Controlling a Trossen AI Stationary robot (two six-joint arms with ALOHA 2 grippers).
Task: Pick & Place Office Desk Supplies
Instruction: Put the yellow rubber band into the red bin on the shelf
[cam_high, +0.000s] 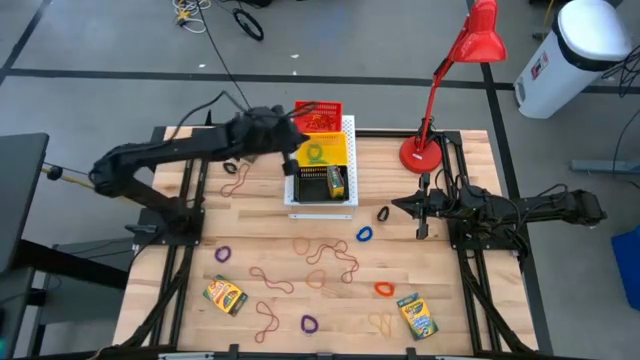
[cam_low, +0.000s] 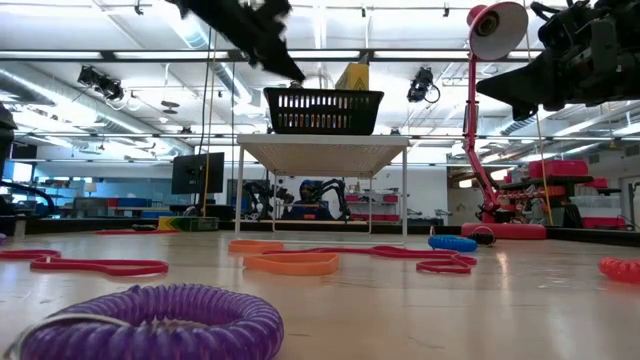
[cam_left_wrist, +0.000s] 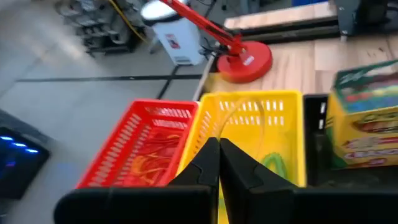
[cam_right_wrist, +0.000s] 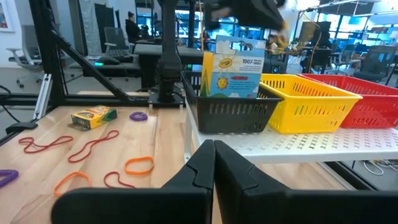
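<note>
My left gripper (cam_high: 291, 143) hangs shut over the three baskets on the white board, above the wall between the red basket (cam_left_wrist: 146, 146) and the yellow basket (cam_left_wrist: 258, 124); its fingers (cam_left_wrist: 219, 163) hold a thin yellowish rubber band. The red basket holds reddish rubber bands, and a green loop (cam_left_wrist: 273, 165) lies in the yellow one. A crayon box (cam_high: 335, 182) stands upright in the black basket. My right gripper (cam_high: 415, 206) waits shut above the table's right side. Two crayon boxes (cam_high: 226, 295) (cam_high: 417, 315), rubber bands (cam_high: 322, 262) and coloured loops (cam_high: 365, 234) lie flat on the table.
A red desk lamp (cam_high: 425, 152) stands on its round base right of the baskets, its head reaching past the far edge. The white perforated board (cam_right_wrist: 292, 144) stands raised on thin legs. A purple loop (cam_low: 160, 322) lies close to the low camera.
</note>
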